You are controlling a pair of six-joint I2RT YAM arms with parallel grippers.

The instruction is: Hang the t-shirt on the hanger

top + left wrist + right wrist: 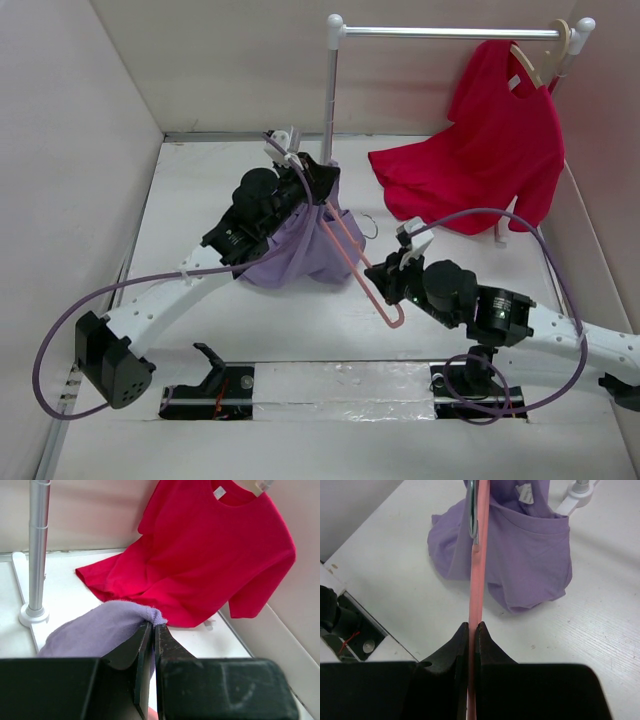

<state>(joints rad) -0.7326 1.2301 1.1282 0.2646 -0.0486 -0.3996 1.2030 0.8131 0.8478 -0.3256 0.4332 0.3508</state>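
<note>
I have the left gripper (153, 626) pinched on the t-shirt (95, 627), right gripper (473, 626) clamped on the hanger (476, 580) ahead; shoulders not yet seated, I judge.

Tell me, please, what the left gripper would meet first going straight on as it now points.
Beyond the fold of t-shirt that it pinches, the left gripper faces the red shirt, whose lower part drapes onto the table. That likely comes first, though depth is unclear.
</note>
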